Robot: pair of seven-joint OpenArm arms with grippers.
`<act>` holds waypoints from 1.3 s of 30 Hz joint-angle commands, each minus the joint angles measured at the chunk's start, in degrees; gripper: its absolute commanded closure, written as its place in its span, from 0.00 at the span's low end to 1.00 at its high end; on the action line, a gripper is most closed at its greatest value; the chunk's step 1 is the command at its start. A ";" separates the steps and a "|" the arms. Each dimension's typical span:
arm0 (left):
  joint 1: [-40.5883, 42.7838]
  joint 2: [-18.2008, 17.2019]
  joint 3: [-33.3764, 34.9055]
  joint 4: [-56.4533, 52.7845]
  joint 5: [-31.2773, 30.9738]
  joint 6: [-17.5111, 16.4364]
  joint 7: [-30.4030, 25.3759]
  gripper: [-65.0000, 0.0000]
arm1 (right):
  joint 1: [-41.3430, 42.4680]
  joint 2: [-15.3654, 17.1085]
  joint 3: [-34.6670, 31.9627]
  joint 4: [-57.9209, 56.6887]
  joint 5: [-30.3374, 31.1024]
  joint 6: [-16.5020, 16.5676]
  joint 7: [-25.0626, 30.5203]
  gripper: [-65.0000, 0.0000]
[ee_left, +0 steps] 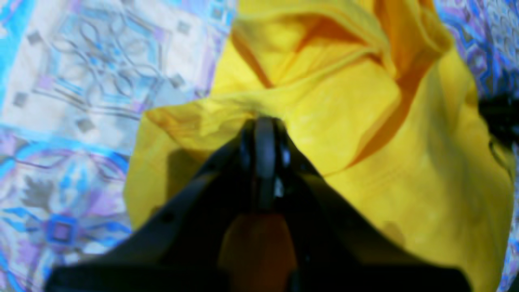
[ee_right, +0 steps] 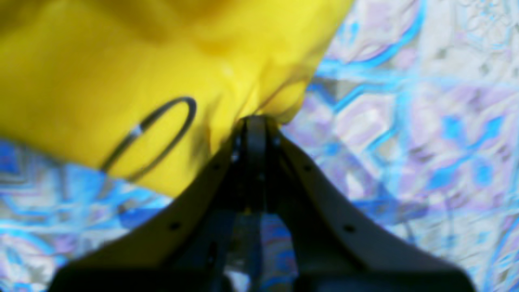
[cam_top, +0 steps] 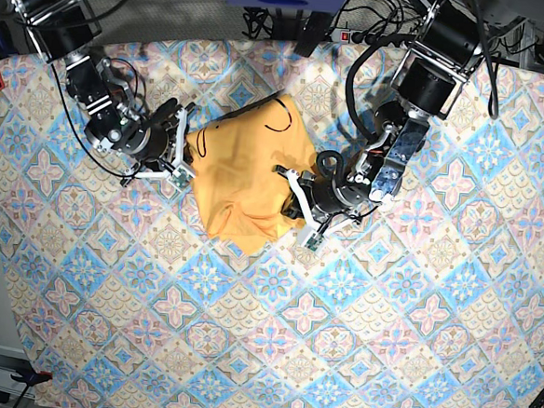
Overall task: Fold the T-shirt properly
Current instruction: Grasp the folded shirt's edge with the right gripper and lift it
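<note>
blue-and-pink tile-patterned cloth [cam_top: 358, 303] covers the whole table under both arms. on it lies the t-shirt [cam_top: 241, 178], yellow-orange and crumpled, stretched between the two grippers. left gripper [ee_left: 264, 121] has its jaws pressed together, pinching a bunched fold of the shirt right at its tips. right gripper [ee_right: 254, 119] is likewise clamped on the shirt's edge, with a thin dark loop [ee_right: 152, 136] lying on the fabric just beside it.
</note>
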 commanded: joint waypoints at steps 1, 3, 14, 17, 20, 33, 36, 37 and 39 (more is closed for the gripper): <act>-1.46 0.25 -0.11 1.80 -0.61 -0.33 -0.96 1.00 | 0.30 0.72 1.10 1.02 0.22 0.52 -0.12 1.00; -1.46 0.08 -0.11 3.39 -0.69 -0.33 -0.88 1.00 | -0.14 0.72 1.98 1.55 0.22 0.52 -0.03 1.00; 9.70 -4.14 -7.06 22.37 -1.04 -0.33 5.45 1.00 | -1.37 0.19 14.38 4.36 0.22 0.52 0.06 1.00; 15.77 -4.14 -10.84 28.79 -0.61 -0.33 5.98 1.00 | -1.72 0.19 15.43 7.35 0.31 0.52 -0.30 1.00; 20.78 -4.23 -13.57 33.19 -0.61 -0.33 5.98 1.00 | -2.08 -1.13 15.35 9.99 0.31 0.52 -0.47 1.00; 28.61 -4.49 -19.46 35.03 -1.04 -0.33 5.98 1.00 | -10.60 -6.84 12.71 22.91 0.31 0.52 -0.47 1.00; 28.87 -4.49 -21.13 34.95 -1.04 -0.33 6.07 1.00 | -10.69 -7.02 7.96 24.41 0.31 0.52 -0.47 1.00; 29.40 -4.49 -21.83 34.95 -1.04 -0.33 6.07 1.00 | -10.60 -7.02 6.11 24.49 0.31 0.52 -0.47 1.00; 29.75 -4.49 -23.06 35.03 -1.04 -0.33 6.07 1.00 | -10.25 -7.02 2.95 24.49 0.31 0.52 -0.38 1.00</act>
